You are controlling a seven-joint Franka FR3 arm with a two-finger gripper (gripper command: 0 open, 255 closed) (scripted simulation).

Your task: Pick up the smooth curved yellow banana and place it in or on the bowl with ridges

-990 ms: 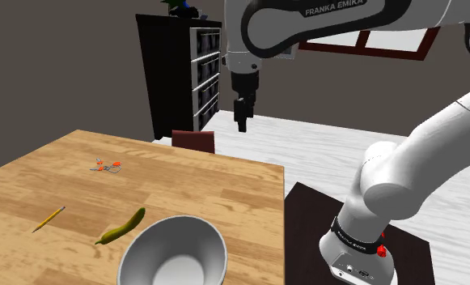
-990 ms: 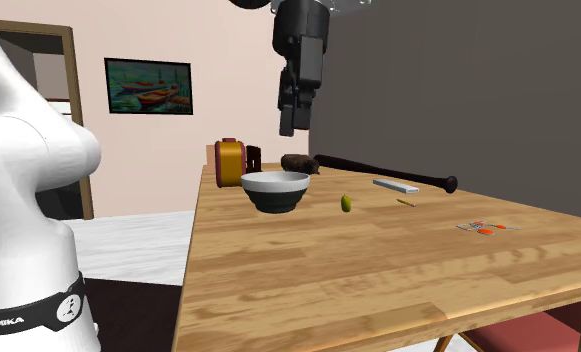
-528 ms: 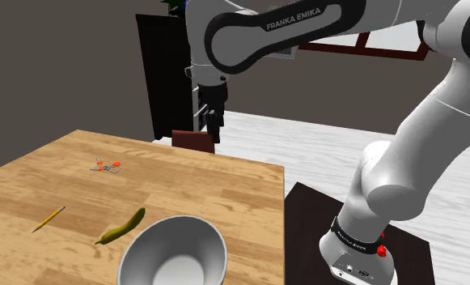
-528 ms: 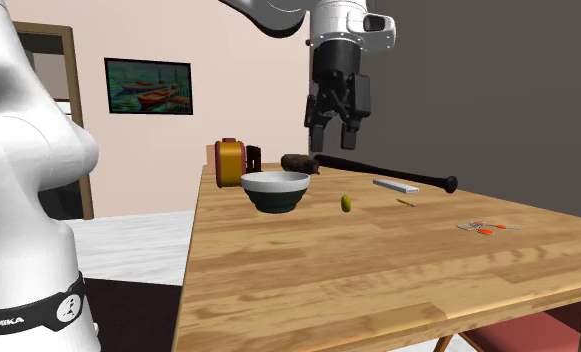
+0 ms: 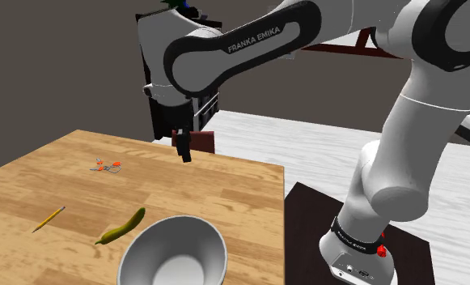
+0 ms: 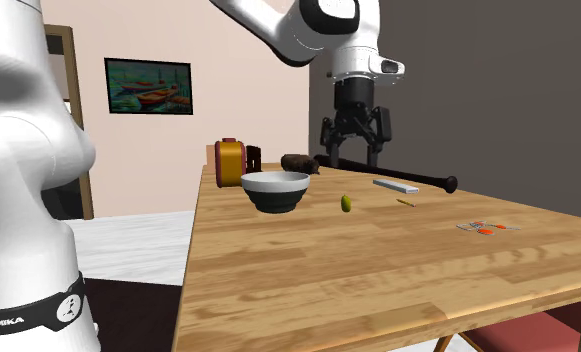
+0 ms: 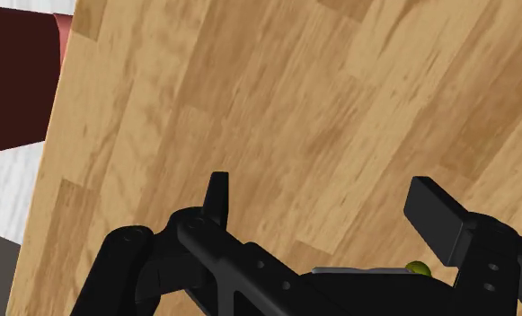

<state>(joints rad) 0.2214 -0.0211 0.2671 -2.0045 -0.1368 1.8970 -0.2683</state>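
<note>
The yellow banana (image 5: pixel 121 227) lies flat on the wooden table (image 5: pixel 225 194), just beside the pale bowl (image 5: pixel 184 243) on the shoulder view's left. In the second exterior view the banana (image 6: pixel 347 203) is seen end-on, right of the bowl (image 6: pixel 275 192), whose outside is dark. My gripper (image 5: pixel 184 154) hangs above the table's far edge, well away from both. Its fingers (image 6: pixel 329 155) stand apart with nothing between them, so the gripper (image 6: pixel 354 160) is open. In the wrist view the gripper (image 7: pixel 326 211) points down at bare wood, and a sliver of the banana (image 7: pixel 418 268) peeks past the hand.
A pencil (image 5: pixel 48 219) and small orange-handled scissors (image 5: pixel 106 167) lie on the table. A black bat (image 6: pixel 388 172), a flat grey bar (image 6: pixel 395 185), a brown lump (image 6: pixel 300 162) and a yellow object (image 6: pixel 230 162) sit beyond the bowl. A dark red chair (image 5: pixel 194 140) stands at the far edge.
The arm has swung toward the shoulder view's left and come down, bringing the gripper from beyond the table to above its far edge. The fingers stayed apart. Nothing on the table moved.
</note>
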